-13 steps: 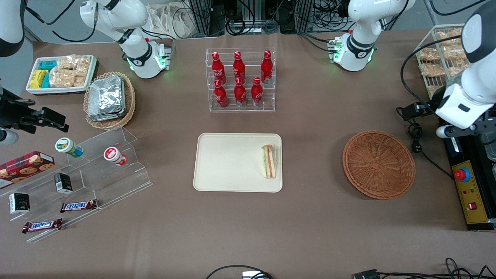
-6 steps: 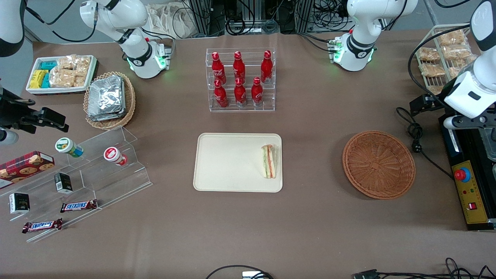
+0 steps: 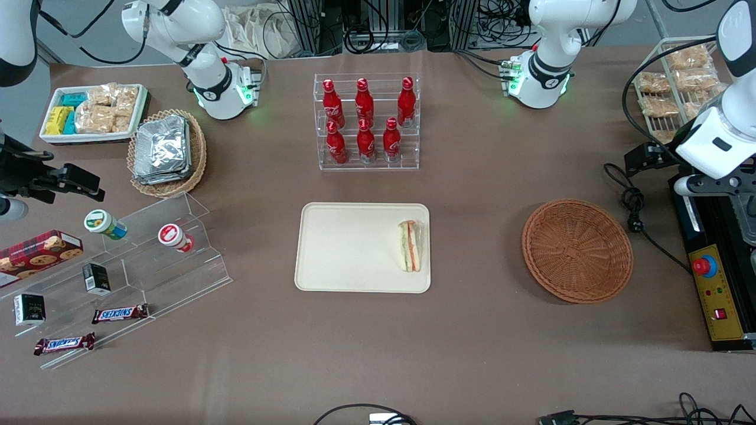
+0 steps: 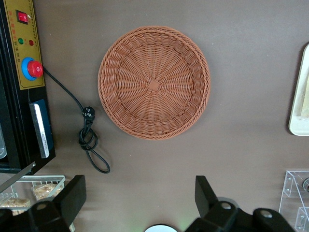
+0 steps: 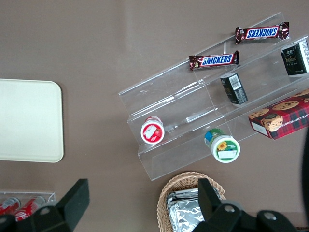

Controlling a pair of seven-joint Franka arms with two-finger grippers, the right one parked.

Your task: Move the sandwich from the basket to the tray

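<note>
Your gripper (image 4: 137, 200) hangs high over the working arm's end of the table with its two fingers (image 4: 72, 193) spread wide apart and nothing between them; in the front view you see the arm's white wrist near the table's edge, above the black control box (image 3: 714, 277) with the red stop button. You will find the sandwich (image 3: 410, 245) well apart from that claw, lying on the tray (image 3: 348, 248) close against the tray's edge that faces the basket (image 3: 577, 251). Its green and orange-red filling stripes face up and run lengthwise, toward and away from the front camera. The wicker basket sits on the brown table (image 3: 472, 342) between the tray and the gripper, and you can see from the wrist view that it holds nothing, only bare weave down to the small square at its centre. Beside the basket, toward the control box, a black cable (image 4: 89, 140) lies looped on the table. Farther from the front camera than the tray stands a clear rack of red bottles (image 3: 366, 121). Toward the parked arm's end you have a tan basket of foil packs (image 3: 165, 150) and a clear stepped stand (image 3: 142, 265) with snack bars and small boxes.
</note>
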